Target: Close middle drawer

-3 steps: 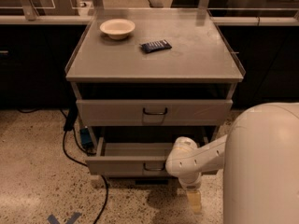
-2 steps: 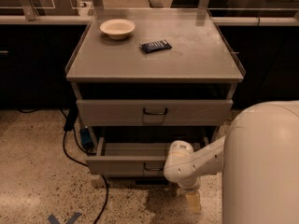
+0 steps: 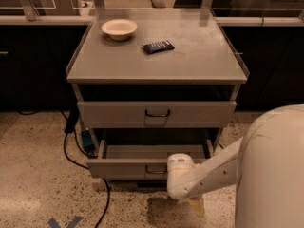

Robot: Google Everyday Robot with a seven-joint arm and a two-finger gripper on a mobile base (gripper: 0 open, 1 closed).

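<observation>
Below the tabletop (image 3: 199, 56) and the taller top drawer (image 3: 118, 114), the middle drawer (image 3: 123, 167) stands pulled out toward the camera, its long front panel running left to right. Low before that panel, right of its dark handle (image 3: 156, 171), hangs the claw (image 3: 196, 207); whether it is open or closed cannot be told. The drawer lies above and behind it, so closing likely calls for a straight push inward.

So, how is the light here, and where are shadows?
Camera view: dim, warm light; the cabinet top is brightest, with faint sheen; the recess above the open middle drawer is dark; the hand, low before that drawer, throws a shadow on the floor.
</observation>
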